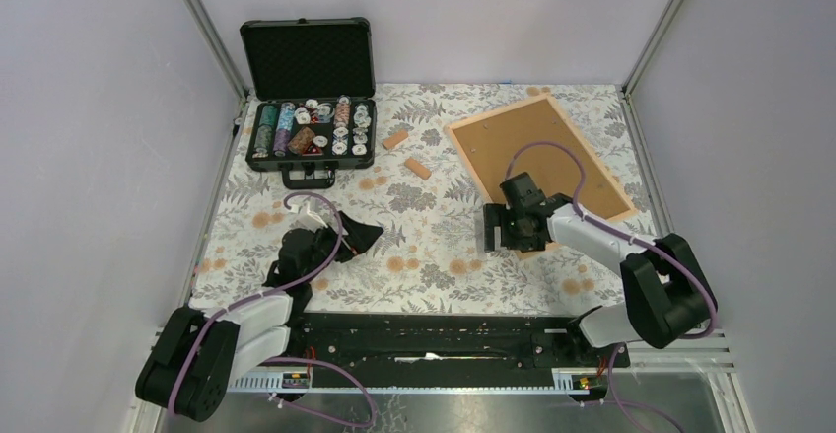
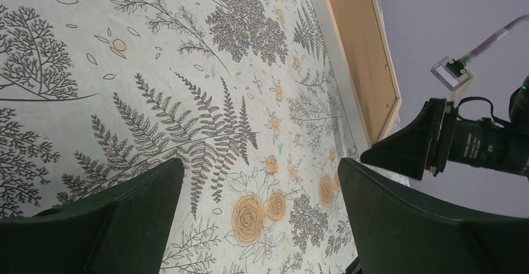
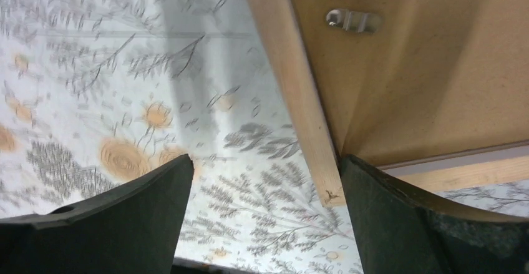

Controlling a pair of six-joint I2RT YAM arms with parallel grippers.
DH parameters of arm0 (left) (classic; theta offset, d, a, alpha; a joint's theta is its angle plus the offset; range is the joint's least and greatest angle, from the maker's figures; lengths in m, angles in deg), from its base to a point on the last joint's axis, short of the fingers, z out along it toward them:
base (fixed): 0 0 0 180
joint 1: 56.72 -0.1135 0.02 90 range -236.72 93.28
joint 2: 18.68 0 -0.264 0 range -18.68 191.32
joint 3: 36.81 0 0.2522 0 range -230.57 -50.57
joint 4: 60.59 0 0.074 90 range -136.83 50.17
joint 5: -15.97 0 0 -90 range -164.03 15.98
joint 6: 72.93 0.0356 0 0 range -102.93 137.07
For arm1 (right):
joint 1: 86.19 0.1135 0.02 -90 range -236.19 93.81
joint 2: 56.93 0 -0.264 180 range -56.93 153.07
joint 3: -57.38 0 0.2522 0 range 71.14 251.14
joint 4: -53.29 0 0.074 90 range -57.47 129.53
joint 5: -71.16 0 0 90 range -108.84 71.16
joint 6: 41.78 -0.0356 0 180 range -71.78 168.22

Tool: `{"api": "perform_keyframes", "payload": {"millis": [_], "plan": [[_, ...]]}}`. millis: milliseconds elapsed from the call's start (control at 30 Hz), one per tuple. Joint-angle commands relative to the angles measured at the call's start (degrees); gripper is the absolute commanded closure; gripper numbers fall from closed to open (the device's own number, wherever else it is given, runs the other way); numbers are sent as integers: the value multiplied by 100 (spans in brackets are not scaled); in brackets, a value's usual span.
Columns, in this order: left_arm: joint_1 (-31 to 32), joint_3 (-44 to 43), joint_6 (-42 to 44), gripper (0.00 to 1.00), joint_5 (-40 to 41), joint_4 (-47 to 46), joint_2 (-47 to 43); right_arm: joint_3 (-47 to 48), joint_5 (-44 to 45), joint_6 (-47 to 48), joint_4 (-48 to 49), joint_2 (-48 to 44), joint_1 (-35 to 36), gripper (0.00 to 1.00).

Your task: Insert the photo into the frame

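The frame (image 1: 465, 157) of pale wooden strips lies at the back right of the table, with a plain brown backing board (image 1: 537, 152) inside it. The photo is not in view. My right gripper (image 1: 490, 228) is open at the frame's near left corner. In the right wrist view its jaws (image 3: 265, 161) straddle that corner of the frame (image 3: 299, 99): one finger is over the backing board (image 3: 399, 80), the other over the cloth. My left gripper (image 1: 335, 228) is open and empty over the flowered cloth at the near left; it also shows in the left wrist view (image 2: 259, 168).
An open black case (image 1: 311, 58) with poker chips stands at the back left. Two small wooden blocks (image 1: 395, 140) (image 1: 417, 168) lie between the case and the frame. A metal clip (image 3: 354, 19) sits on the backing board. Grey walls enclose the table.
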Motion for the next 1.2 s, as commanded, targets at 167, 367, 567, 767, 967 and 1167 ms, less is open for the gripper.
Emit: {"api": "perform_keyframes", "payload": {"millis": [167, 367, 567, 767, 967, 1167], "plan": [[92, -562, 304, 1, -354, 182, 383, -332, -2061, -1511, 1723, -22, 1890, 6], [148, -811, 319, 1, -355, 578, 557, 70, -1281, -1684, 1932, -122, 2188, 5], [587, -1273, 383, 11, -594, 605, 1437, 1125, 947, -519, 334, 288, 2188, 12], [977, -1492, 41, 16, -532, 157, 2381, 1395, 1027, -259, 486, 924, 2186, 18], [982, -1477, 73, 15, -290, 186, 2352, 1677, 930, -92, 498, 1478, 2184, 11], [981, -1045, 15, 14, 196, 39, 1685, 1656, 528, -188, 513, 1764, 2185, 19]]}}
